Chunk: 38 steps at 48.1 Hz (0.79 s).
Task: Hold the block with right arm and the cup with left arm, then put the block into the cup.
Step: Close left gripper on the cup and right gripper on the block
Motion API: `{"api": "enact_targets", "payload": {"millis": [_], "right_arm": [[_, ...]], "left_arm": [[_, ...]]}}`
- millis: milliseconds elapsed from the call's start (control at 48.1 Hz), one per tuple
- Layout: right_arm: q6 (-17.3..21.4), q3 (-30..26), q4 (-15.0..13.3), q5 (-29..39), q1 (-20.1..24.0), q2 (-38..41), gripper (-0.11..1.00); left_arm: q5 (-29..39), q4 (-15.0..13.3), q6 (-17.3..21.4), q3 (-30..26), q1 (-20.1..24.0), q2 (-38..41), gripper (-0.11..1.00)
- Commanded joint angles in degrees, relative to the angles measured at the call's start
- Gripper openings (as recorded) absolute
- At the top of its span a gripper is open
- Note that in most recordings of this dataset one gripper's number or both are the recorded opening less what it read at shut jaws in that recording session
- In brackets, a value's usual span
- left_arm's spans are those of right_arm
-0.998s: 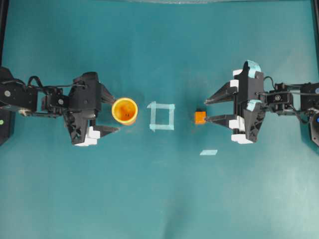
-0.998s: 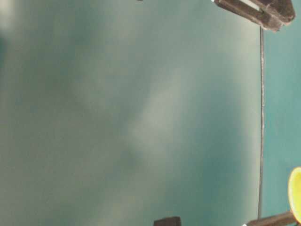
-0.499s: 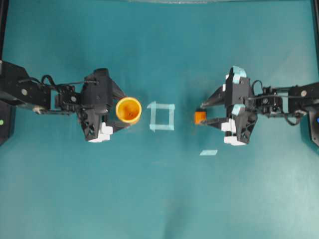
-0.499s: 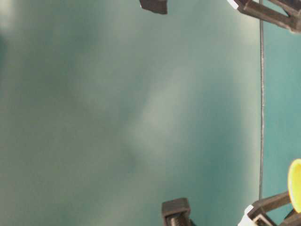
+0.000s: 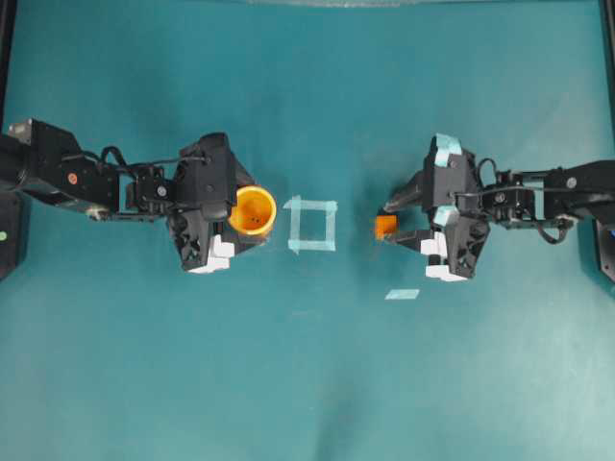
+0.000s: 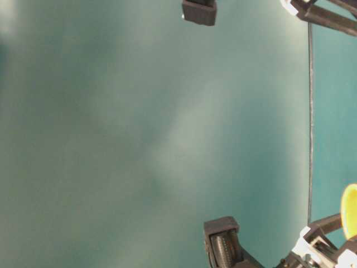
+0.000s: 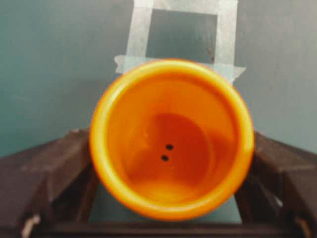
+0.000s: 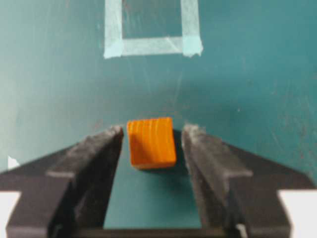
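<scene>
Cup (image 5: 255, 210) stood upright on teal surface (image 5: 307, 384), left of tape square (image 5: 312, 224), between spread fingers of left end effector (image 5: 242, 213); contact could not be determined. Block (image 5: 385, 227) rested on surface right of tape square, between spread fingers of right end effector (image 5: 398, 221), narrow gaps visible both sides, not gripped.

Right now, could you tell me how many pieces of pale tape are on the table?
2: a tape square between the cup and the block, and a short tape strip below the block. None looks hidden.
</scene>
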Motion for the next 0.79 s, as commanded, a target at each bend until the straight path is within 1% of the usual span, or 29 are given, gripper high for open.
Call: {"api": "enact_targets", "payload": {"millis": [0, 42, 83, 145, 582, 769], "right_arm": [[0.00, -1.14, -0.09, -0.44, -0.09, -0.53, 0.57], [0.00, -1.14, -0.09, -0.44, 0.00, -0.35, 0.57], [0.09, -1.14, -0.09, -0.44, 0.09, -0.35, 0.57], [0.18, -1.32, -0.09, -0.44, 0.44, -0.18, 0.57], [0.18, -1.76, -0.09, -0.97, 0.79, 2.37, 0.57], [0.18, -3.16, -0.09, -0.62, 0.79, 4.31, 0.57]], "left_arm": [[-0.18, 0.00, 0.35, -0.18, 0.26, -0.97, 0.77], [-0.18, 0.00, 0.53, 0.00, 0.26, -1.05, 0.74], [-0.18, 0.00, 0.53, 0.18, 0.26, -1.05, 0.67], [-0.09, 0.00, 0.62, 0.26, 0.26, -1.14, 0.64], [-0.09, -0.09, 0.62, 0.09, 0.26, -2.20, 0.64], [-0.18, -0.09, 0.53, 0.18, 0.26, -2.37, 0.64]]}}
